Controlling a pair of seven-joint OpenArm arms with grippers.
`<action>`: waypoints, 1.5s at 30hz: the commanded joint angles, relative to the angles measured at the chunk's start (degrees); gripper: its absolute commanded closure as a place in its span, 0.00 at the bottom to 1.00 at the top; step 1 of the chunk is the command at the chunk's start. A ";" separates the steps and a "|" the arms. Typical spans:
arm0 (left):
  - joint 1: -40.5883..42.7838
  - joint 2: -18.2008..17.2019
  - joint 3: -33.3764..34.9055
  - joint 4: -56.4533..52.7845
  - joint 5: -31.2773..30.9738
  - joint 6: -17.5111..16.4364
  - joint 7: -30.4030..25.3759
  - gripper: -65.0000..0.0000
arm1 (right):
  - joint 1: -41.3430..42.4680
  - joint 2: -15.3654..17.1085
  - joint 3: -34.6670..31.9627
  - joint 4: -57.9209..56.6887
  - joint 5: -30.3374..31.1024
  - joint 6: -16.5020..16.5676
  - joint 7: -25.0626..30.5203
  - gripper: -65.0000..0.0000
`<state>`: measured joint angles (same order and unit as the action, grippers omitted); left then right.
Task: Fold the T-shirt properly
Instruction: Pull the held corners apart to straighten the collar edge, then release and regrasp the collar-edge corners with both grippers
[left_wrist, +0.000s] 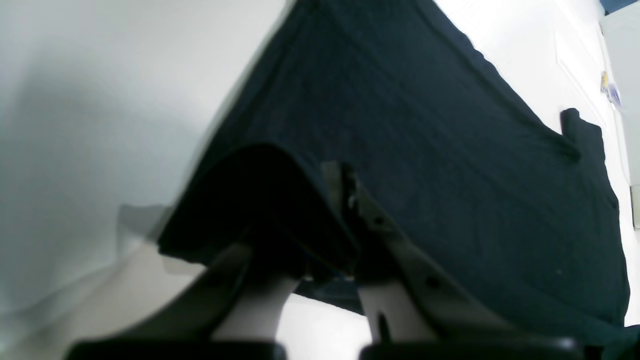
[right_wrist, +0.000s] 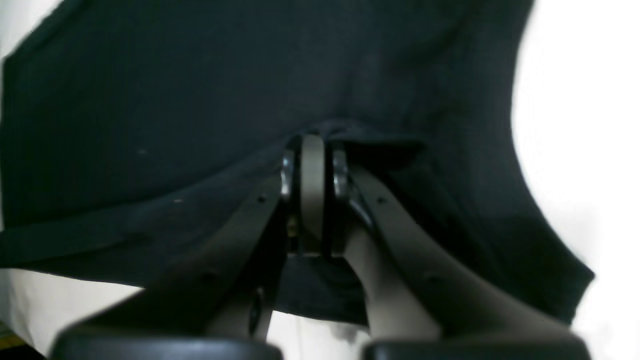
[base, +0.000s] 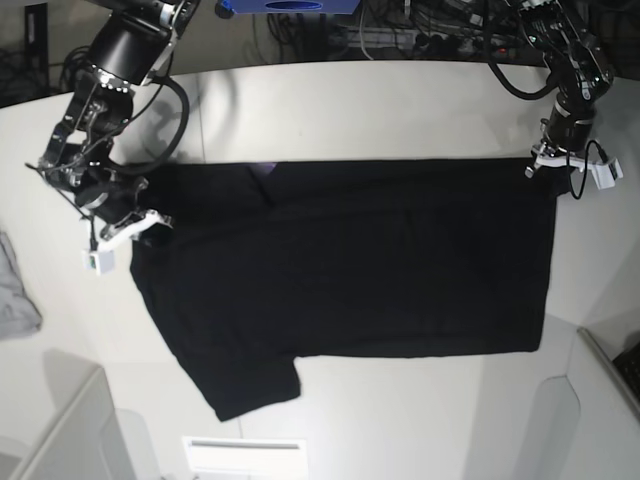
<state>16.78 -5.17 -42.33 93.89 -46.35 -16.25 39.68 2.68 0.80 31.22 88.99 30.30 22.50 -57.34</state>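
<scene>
The black T-shirt (base: 350, 260) lies on the white table (base: 400, 110), its far side folded over toward the front, plain side up, with one sleeve (base: 250, 385) pointing toward the front. A sliver of purple shows at its far edge. My left gripper (base: 548, 172) is shut on the shirt's far right corner; in the left wrist view the cloth (left_wrist: 425, 150) folds over the gripper (left_wrist: 330, 200). My right gripper (base: 150, 222) is shut on the shirt's left edge near the shoulder. In the right wrist view the gripper (right_wrist: 312, 150) pinches a ridge of the dark fabric (right_wrist: 150, 100).
A small grey cloth (base: 15, 290) lies at the table's left edge. Pale bin-like panels stand at the front left (base: 60, 430) and front right (base: 590, 410). A white slip (base: 245, 455) sits at the front edge. Cables and a blue object (base: 290, 6) line the back.
</scene>
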 joint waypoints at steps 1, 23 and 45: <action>-0.38 -0.76 -0.27 0.93 -0.82 -0.23 -1.40 1.00 | 1.23 0.48 0.03 0.99 0.95 0.14 0.86 1.00; -3.98 -0.76 -0.36 -2.59 -0.82 -0.14 -1.40 0.47 | -0.26 0.48 0.56 1.43 1.12 0.14 0.68 0.58; 10.26 -0.41 -7.04 4.18 -1.34 -0.50 -1.75 0.33 | -17.58 -7.70 11.81 19.62 3.41 -5.49 2.88 0.57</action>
<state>26.89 -4.95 -49.04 97.41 -46.76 -16.43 39.03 -15.11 -7.27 42.87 107.81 33.08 16.86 -55.46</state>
